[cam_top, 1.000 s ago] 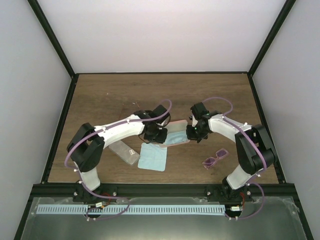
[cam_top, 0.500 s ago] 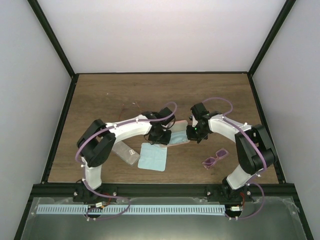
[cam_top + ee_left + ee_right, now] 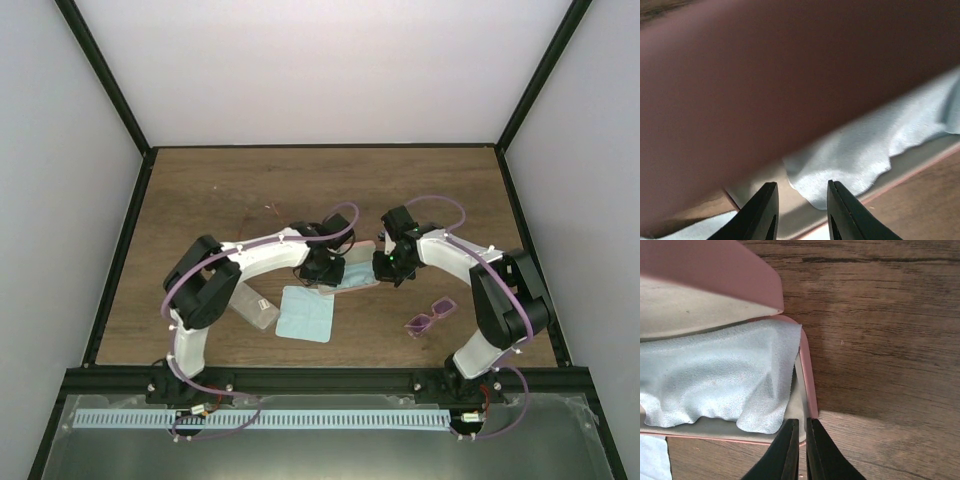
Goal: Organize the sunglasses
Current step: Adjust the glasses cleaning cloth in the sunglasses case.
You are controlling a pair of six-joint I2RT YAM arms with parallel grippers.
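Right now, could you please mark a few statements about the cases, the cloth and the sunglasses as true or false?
1. The pink case is open, with a light blue cloth inside. True.
2. The purple-pink sunglasses lie inside that case. False: they lie on the table, near the right arm's base.
3. The left gripper has its jaws apart with nothing between them. True.
4. The right gripper holds the grey case. False: it is shut on the pink case's rim, and the grey case lies by the left arm.
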